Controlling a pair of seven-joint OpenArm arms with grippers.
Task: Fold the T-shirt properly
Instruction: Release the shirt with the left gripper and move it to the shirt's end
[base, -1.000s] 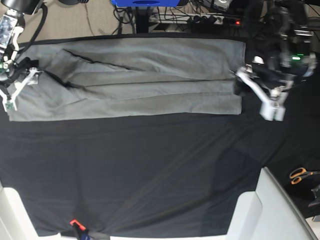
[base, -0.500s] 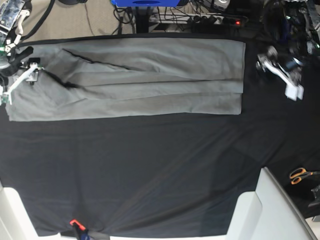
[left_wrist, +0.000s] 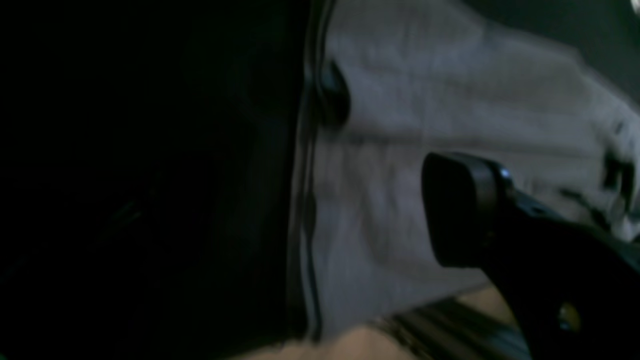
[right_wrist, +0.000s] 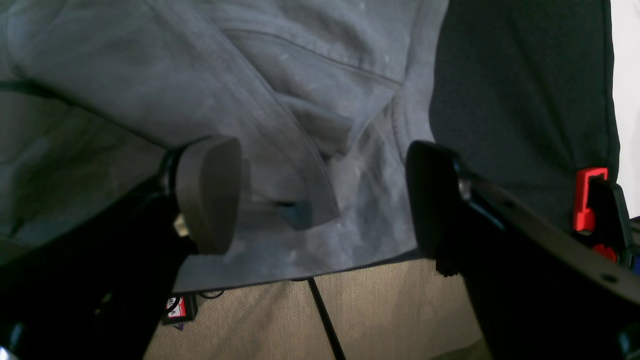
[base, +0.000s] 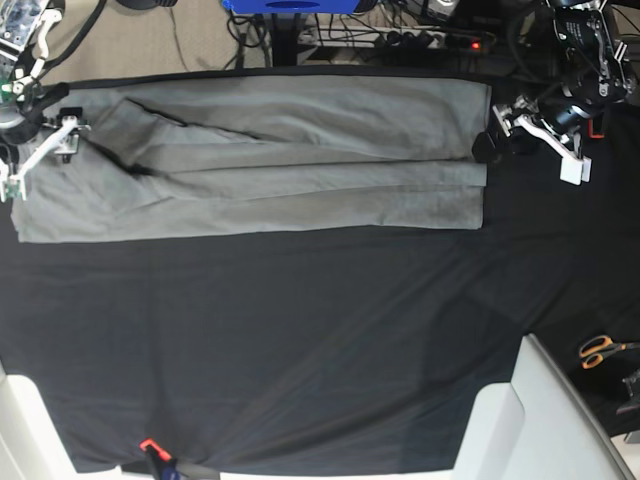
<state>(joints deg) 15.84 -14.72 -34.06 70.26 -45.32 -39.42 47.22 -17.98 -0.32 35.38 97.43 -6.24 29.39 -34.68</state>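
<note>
Since a moment ago the left gripper (base: 528, 138) has returned to the T-shirt (base: 280, 160), a long band at the far side of the black cloth (base: 300, 340), jaws wide and empty like the right gripper (base: 35, 150), with crosswise folds outstanding.

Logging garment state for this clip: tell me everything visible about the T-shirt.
The T-shirt is plain light-grey, cotton-looking, slightly wrinkled, folded lengthwise into a long band lying flat on the black table cloth along the far edge. Overlapping layers and seams show. The right gripper hangs open over one end; the left gripper is at the other end, not gripping it.
</note>
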